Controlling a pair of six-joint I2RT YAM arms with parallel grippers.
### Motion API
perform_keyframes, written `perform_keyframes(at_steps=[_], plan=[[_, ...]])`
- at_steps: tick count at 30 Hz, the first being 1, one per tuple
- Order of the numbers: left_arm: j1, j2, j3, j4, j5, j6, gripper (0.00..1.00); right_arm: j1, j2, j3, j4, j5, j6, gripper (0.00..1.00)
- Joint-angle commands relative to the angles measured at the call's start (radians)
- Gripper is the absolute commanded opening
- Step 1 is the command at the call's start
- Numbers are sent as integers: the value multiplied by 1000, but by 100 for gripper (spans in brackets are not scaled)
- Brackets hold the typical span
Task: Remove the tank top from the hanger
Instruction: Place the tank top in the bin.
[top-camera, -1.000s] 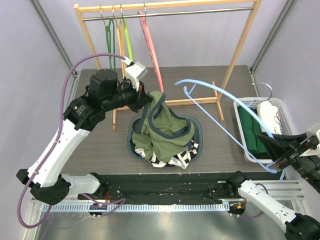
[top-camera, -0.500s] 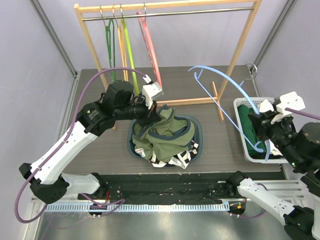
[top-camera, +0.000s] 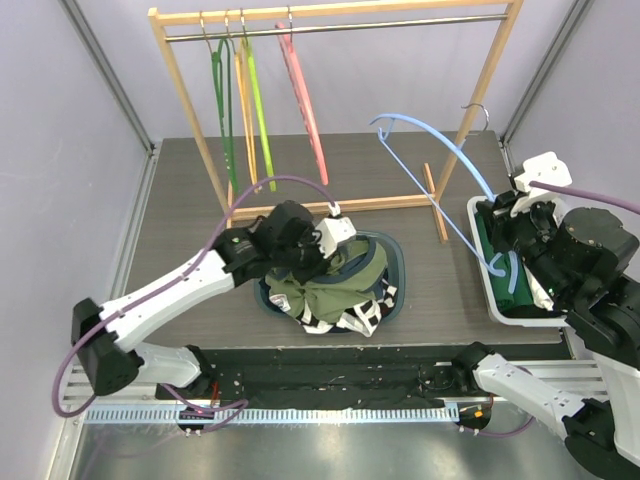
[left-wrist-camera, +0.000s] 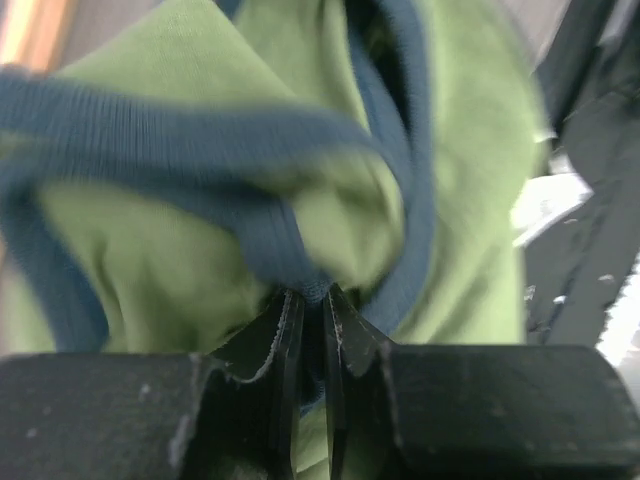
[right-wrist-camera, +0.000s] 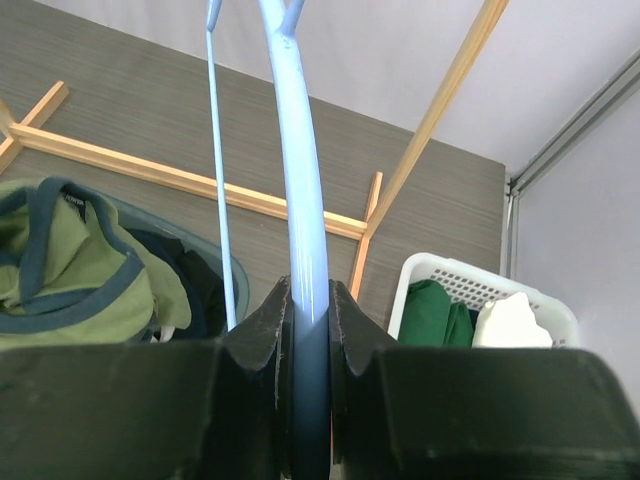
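Top view, tank top (top-camera: 335, 292): olive green with dark blue trim, heaped on other clothes in a dark round basket (top-camera: 397, 262) at centre frame on the table (top-camera: 180, 220). It is off the hanger (top-camera: 440, 150).

Left end effector (top-camera: 318, 248): reaches in from lower left, down at the upper left edge of the heap. Left wrist view: left end effector (left-wrist-camera: 308, 300) narrow, fingertips (left-wrist-camera: 285, 320) almost together. A fold of the tank top's (left-wrist-camera: 200, 200) blue trim is tucked between them and looks pinched.

Right end effector (top-camera: 502, 265): right of centre, above the far left part of a white basket (top-camera: 478, 210). Right wrist view: right end effector (right-wrist-camera: 310, 300) closed tight on the thick arm of the light blue hanger (right-wrist-camera: 300, 150), which runs up and out of the top of frame. A thin bar of the hanger lies just left of the held arm. The tank top (right-wrist-camera: 70, 290) shows at lower left, apart from the hanger. The white basket (right-wrist-camera: 440, 272) shows at lower right, holding dark green cloth (right-wrist-camera: 435, 310) and something white.

Top view, hanger: bare, slanting from the right end effector up toward upper centre, hook end in the air in front of the rack (top-camera: 330, 10).

Rack: wooden, along the top of frame. Four hangers on its rail at upper left: dark green (top-camera: 218, 90), orange (top-camera: 240, 100), lime (top-camera: 257, 100), pink (top-camera: 300, 90).
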Motion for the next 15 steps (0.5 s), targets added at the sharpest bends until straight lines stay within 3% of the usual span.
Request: perform_keyframes(at_steps=[1, 6, 15], plan=[[-3, 72, -94, 157, -51, 11, 15, -3, -7, 3, 121, 13, -16, 1], [-1, 196, -151, 220, -38, 25, 7, -3, 21, 7, 120, 79, 16, 1], [-1, 378, -294, 255, 15, 49, 7, -3, 51, -10, 80, 84, -16, 1]])
